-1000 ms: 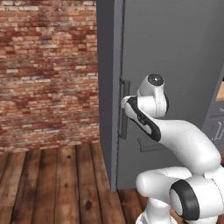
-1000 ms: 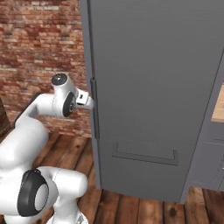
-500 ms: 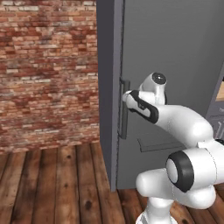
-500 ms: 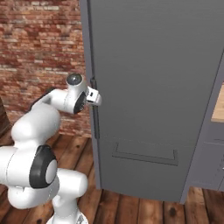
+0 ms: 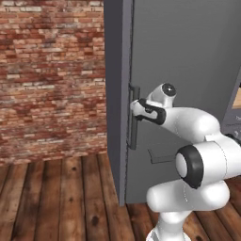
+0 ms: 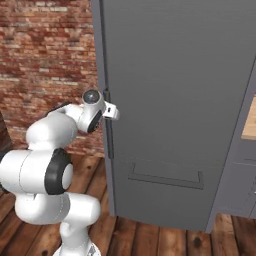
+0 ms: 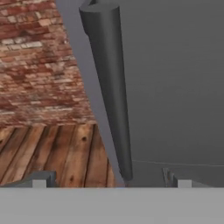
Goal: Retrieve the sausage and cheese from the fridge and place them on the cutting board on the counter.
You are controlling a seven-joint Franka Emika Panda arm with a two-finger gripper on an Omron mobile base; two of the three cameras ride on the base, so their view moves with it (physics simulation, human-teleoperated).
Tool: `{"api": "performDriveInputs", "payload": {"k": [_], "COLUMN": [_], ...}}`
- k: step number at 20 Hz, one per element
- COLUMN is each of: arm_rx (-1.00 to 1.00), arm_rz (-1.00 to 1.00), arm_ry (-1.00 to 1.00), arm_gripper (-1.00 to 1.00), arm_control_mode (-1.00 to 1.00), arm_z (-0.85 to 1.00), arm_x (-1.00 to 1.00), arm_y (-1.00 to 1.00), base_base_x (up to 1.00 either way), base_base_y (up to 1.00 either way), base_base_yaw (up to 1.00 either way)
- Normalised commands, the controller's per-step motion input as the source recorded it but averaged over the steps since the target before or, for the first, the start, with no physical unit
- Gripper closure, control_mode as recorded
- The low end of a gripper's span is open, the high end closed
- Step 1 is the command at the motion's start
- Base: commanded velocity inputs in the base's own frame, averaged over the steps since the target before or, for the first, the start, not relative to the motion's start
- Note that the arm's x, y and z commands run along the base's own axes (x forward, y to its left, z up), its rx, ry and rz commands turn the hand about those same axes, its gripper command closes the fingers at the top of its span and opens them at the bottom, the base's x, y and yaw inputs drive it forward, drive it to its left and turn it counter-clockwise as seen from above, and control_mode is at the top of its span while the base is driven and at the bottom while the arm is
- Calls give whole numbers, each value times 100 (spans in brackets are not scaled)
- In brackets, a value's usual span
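Indoors, brick wall point(image 5: 52, 75), plank floor point(image 5: 52, 197), shut fridge point(image 6: 175, 100), gripper point(image 7: 109, 183) seemingly spread wide

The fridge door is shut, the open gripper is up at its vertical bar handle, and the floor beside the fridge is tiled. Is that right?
Not quite: the floor is wooden planks, not tiles, as the left base view shows. The rest holds: the fridge door is shut, and the open gripper is up at the vertical bar handle, one fingertip to each side of it in the hand view.
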Motion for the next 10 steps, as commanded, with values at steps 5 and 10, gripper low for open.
{"api": "performDriveInputs", "payload": {"k": [5, 10], "arm_rx": [-1, 0], "arm_rz": [3, 3], "arm_ry": [-15, 1], "arm_gripper": [-100, -100], "arm_control_mode": [-100, -100], "arm_z": [-27, -3], "arm_x": [32, 45], "arm_y": [0, 0], "base_base_x": [0, 0], "base_base_y": [0, 0], "base_base_yaw": [0, 0]}}
